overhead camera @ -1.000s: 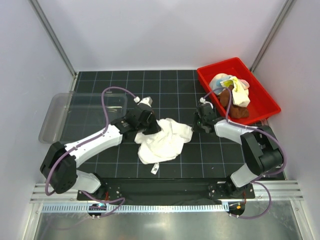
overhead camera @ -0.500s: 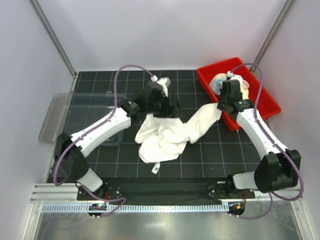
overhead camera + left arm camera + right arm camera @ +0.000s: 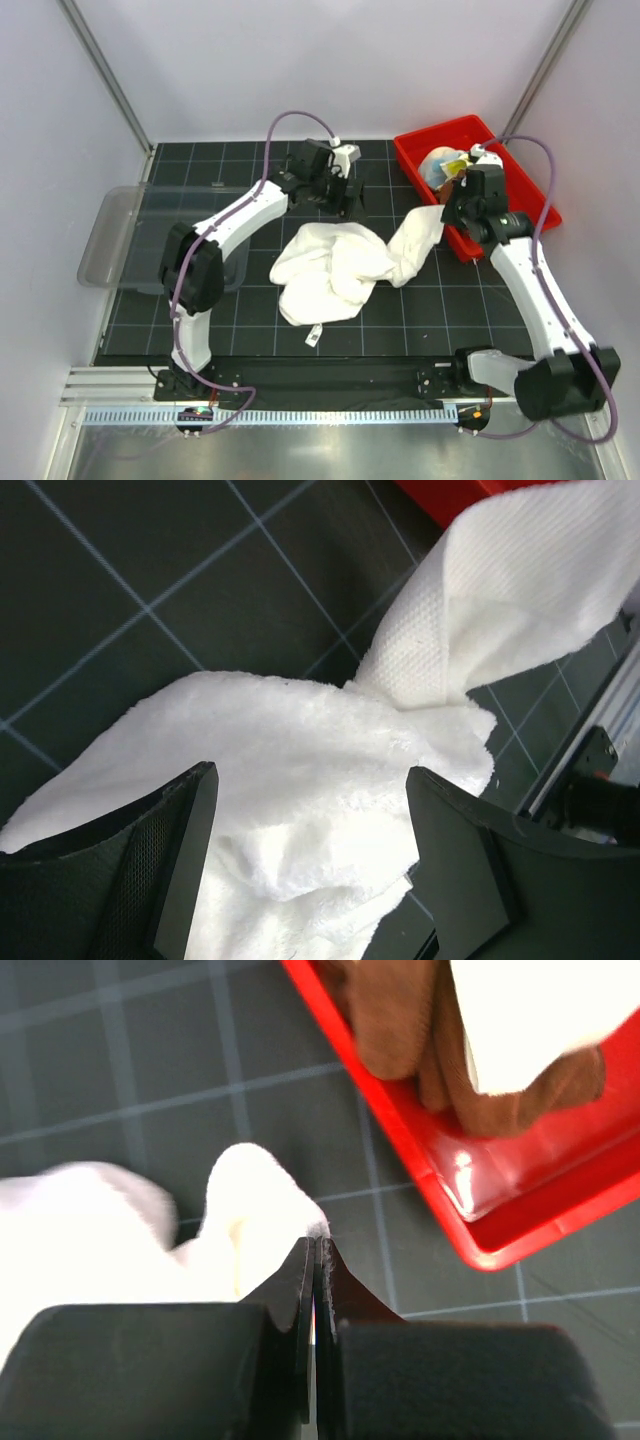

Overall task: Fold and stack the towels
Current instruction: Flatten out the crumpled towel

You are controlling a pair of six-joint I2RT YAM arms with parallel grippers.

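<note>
Right jaws pinch cream towel (image 3: 335, 268) edge beside red bin (image 3: 440, 128); left jaws spread.

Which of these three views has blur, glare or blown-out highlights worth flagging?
Right wrist: the large cream-white towel is blurred and blown out at left, and a glare spot sits on the wall of the red plastic tray. Left wrist: towel weave crisp upper right, black gripper fingers dark with little detail. Top external: sharp except the motion-blurred right arm, evenly lit, faint shadows only.

Likely a lab cell: white walls (image 3: 300, 60), gridded black mat (image 3: 200, 160).
</note>
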